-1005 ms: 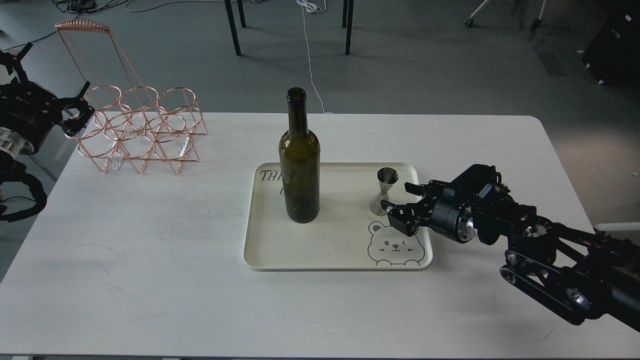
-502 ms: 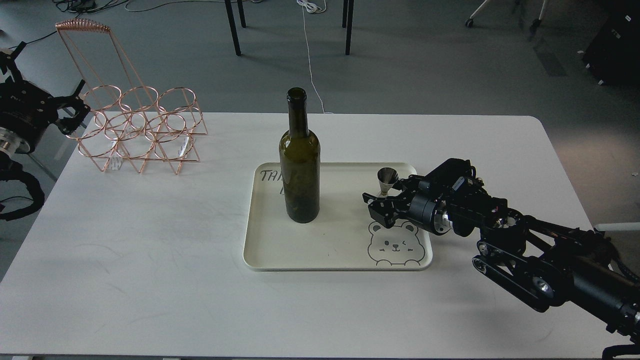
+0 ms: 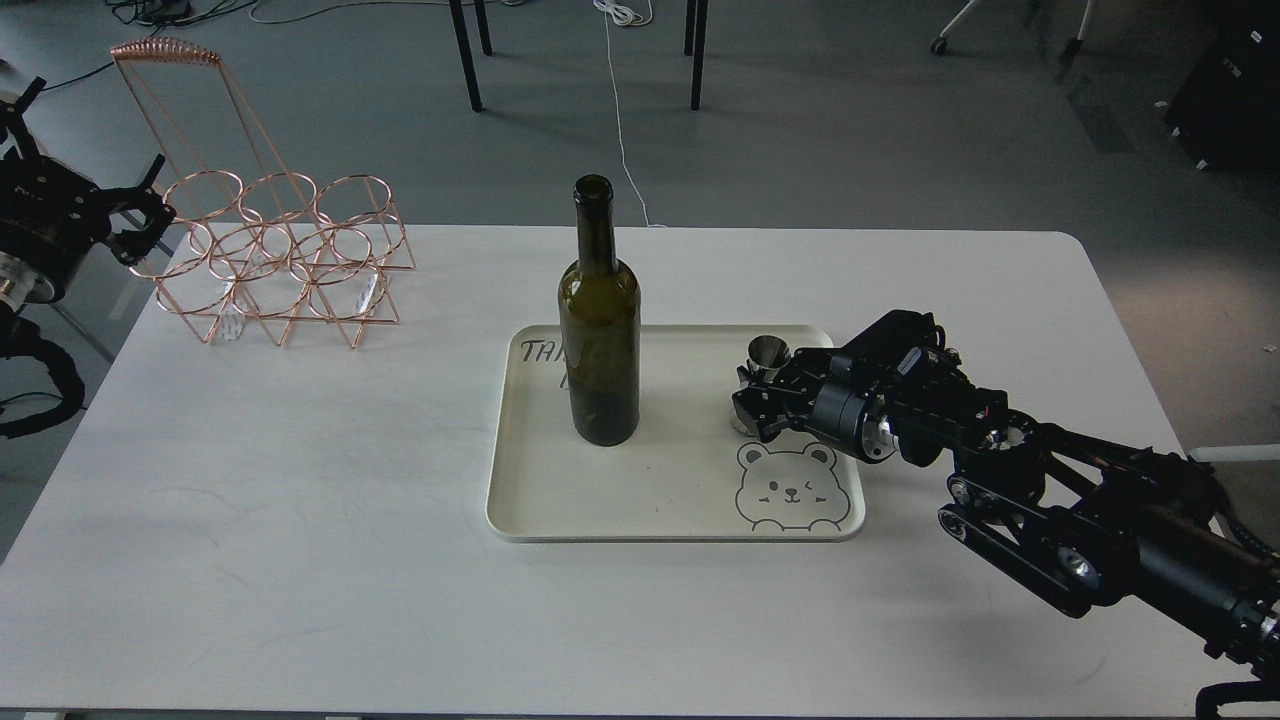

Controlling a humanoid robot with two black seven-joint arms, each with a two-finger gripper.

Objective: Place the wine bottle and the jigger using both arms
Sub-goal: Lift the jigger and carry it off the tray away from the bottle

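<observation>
Jigger: the small shiny steel hourglass-shaped jigger (image 3: 766,362) stands upright near the right rear of the tray; you see only its open rim, upper cone and a bit of its base, because your right arm's fingers cover the rest.
Right fingers: the black two-finger right gripper (image 3: 752,398) reaches in low and sideways from the right, which suits a short cup that offers no grip from above. Its fingers sit on either side of the jigger's waist and base; you cannot tell whether they have clenched on it or only bracket it.
Bottle: the tall dark olive-green glass wine bottle (image 3: 599,330) stands upright on the tray's left half, well apart from the jigger, so your right arm has room to work without brushing it.
Tray: the cream rectangular tray with a printed bear face (image 3: 520,500) carries both items, and its low rim means each must be lifted, not slid, to leave it.
Left fingers: the black left gripper (image 3: 140,215) hangs off the worktop's left edge beside the rack, fingers spread and released, holding nothing; you have it parked clear, likely for the bottle.
Rack: the copper wire bottle rack with ring holders (image 3: 280,265) sits at the worktop's left rear.
Worktop: the white rounded-corner worktop (image 3: 300,520) carries everything.
</observation>
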